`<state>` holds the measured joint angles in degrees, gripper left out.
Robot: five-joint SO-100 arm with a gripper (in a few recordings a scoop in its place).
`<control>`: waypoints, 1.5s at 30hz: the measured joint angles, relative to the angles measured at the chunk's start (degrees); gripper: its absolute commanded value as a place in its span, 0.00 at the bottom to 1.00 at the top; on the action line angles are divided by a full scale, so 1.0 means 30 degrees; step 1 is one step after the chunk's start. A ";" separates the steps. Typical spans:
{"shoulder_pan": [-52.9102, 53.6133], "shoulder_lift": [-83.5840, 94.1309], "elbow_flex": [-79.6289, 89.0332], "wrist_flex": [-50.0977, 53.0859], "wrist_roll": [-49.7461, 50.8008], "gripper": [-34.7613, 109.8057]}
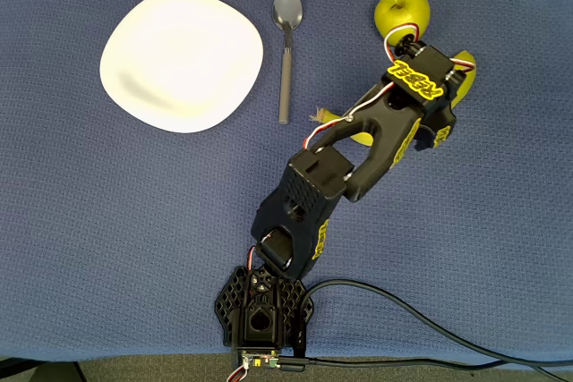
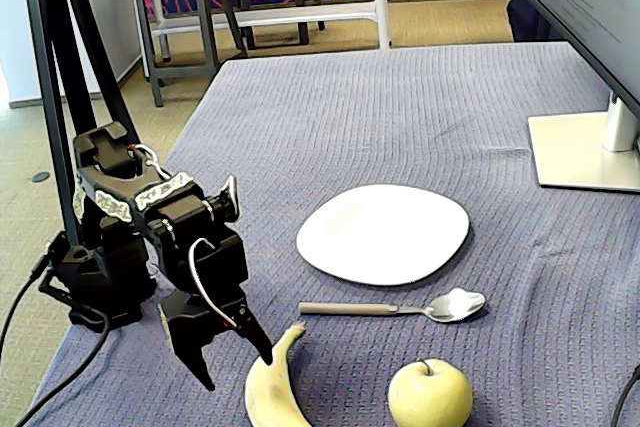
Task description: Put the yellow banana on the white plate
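Yellow banana [image 2: 272, 389] on blue-cloth tabletop [image 2: 400, 117], jaws [image 2: 238, 359] spread open beside it.
Banana lies between the arm and a yellow-green apple [image 2: 430, 395] (spoon [image 2: 395, 307] just beyond); white plate [image 2: 384, 233] bare, well apart.

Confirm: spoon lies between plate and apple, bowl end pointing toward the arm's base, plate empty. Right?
One slip: in the overhead view the spoon has its handle toward the arm's base and its bowl end pointing away. It does lie between the white plate and the apple, and the plate is empty.
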<state>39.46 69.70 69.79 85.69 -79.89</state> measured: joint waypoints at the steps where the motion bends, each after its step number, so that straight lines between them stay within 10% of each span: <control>1: 0.0029 0.0000 0.0029 -0.0205 -0.0146 0.41; 45: -0.0146 -0.2959 0.1494 -0.6563 0.1641 0.42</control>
<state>39.02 60.82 74.27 66.01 -74.97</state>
